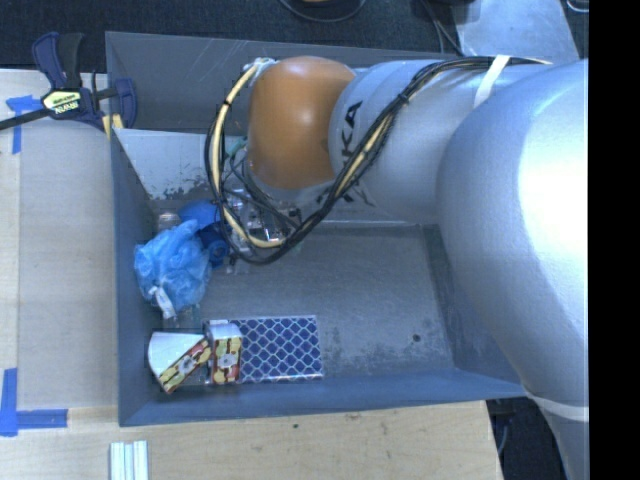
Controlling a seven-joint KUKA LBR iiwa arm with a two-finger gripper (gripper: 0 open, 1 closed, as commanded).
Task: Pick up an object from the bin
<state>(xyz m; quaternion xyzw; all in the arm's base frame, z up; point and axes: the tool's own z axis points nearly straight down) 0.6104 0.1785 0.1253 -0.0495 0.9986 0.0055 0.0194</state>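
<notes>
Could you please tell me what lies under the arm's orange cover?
Cables and the edge of a crumpled blue bag show below the orange cover; whatever lies directly beneath is covered.

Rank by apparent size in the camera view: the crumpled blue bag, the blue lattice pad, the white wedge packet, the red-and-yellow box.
1-2. crumpled blue bag and blue lattice pad, too alike to rank.
3. white wedge packet.
4. red-and-yellow box, only slightly smaller.

Right edge of blue bag (172,260) — visible left of orange-capped wrist (292,118)

Bright overhead light glares softly off the arm (520,168), shadowing the bin (380,288).
</notes>
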